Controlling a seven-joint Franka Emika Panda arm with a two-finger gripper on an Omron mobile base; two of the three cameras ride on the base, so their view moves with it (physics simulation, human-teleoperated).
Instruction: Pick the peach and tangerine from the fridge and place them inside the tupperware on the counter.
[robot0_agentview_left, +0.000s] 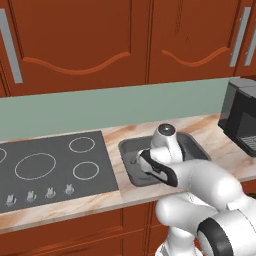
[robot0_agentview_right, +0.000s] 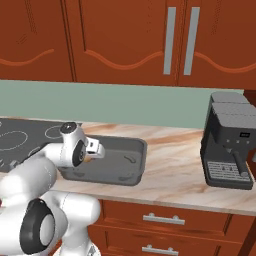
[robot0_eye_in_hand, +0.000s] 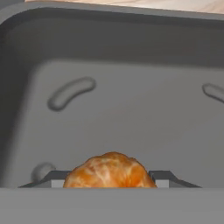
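The tangerine (robot0_eye_in_hand: 109, 169), plain orange with a segmented skin, sits between my gripper's (robot0_eye_in_hand: 109, 183) two dark fingertips, and the gripper is shut on it. The fruit hangs just above the bare floor of the dark grey tupperware (robot0_eye_in_hand: 131, 48). In the right base view the gripper (robot0_agentview_right: 94, 151) reaches down into the tupperware (robot0_agentview_right: 141, 150) from its left end, with a speck of orange (robot0_agentview_right: 87, 159) showing. The tupperware (robot0_agentview_left: 126, 146) rests on the beige marbled counter (robot0_agentview_left: 212, 131), partly hidden by my arm. The peach and the fridge are out of view.
A black cooktop (robot0_agentview_left: 50, 165) with white rings lies just left of the container. A dark coffee machine (robot0_agentview_right: 229, 142) stands on the counter to the right. Red-brown wall cabinets (robot0_agentview_right: 120, 40) hang above a pale green backsplash.
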